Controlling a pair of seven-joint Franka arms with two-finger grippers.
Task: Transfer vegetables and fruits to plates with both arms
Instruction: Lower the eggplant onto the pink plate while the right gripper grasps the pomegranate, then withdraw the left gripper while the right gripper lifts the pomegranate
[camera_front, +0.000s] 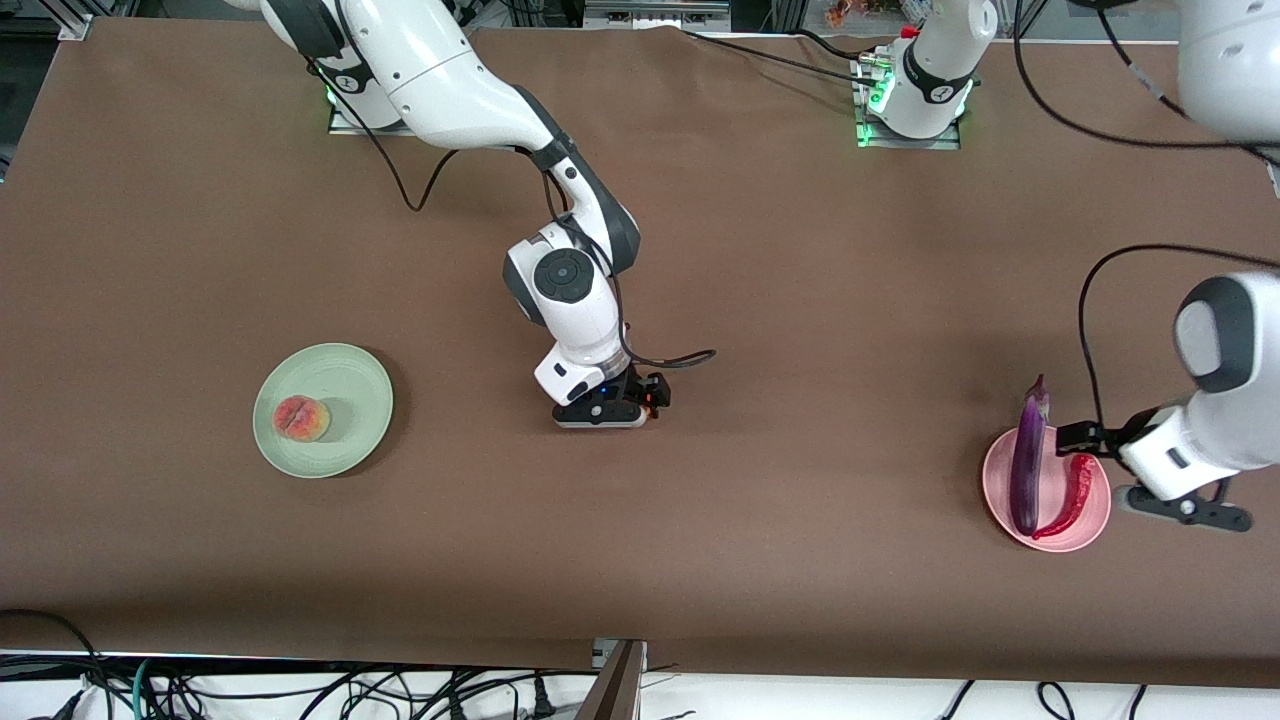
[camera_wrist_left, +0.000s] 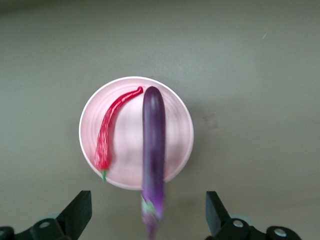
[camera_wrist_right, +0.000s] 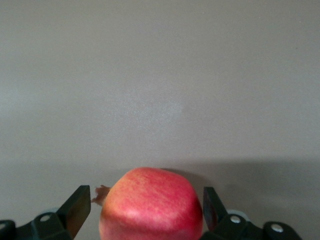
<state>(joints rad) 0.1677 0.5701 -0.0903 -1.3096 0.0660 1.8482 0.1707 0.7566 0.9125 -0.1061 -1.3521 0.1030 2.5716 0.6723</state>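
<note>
Brown cloth covers the table (camera_front: 800, 300) from end to end. Near its middle, the red-yellow fruit (camera_wrist_right: 152, 205) sits between the two fingers of the right gripper (camera_front: 605, 408), whose jaws stand wide, one finger (camera_wrist_right: 76, 206) clear of the fruit on one flank and the other close against it on the other; whether that finger touches the skin cannot be told. From the front camera the fruit itself is hidden under the gripper, which is low at the cloth.

Toward the right arm's end of the table, the peach (camera_front: 301, 418) rests on the mint green plate (camera_front: 350, 380), well apart from the right gripper.

Toward the left arm's end, the pink plate (camera_front: 1095, 525) holds the eggplant (camera_front: 1027, 460) and the chili pepper (camera_front: 1070, 497) side by side, the eggplant's stem end reaching out past the rim. The left gripper (camera_front: 1085, 437) is over the plate's edge, its jaws spread wide and holding nothing; in the left wrist view the eggplant's stem end (camera_wrist_left: 151, 212) lies between the two fingers (camera_wrist_left: 77, 212) without touching either.
</note>
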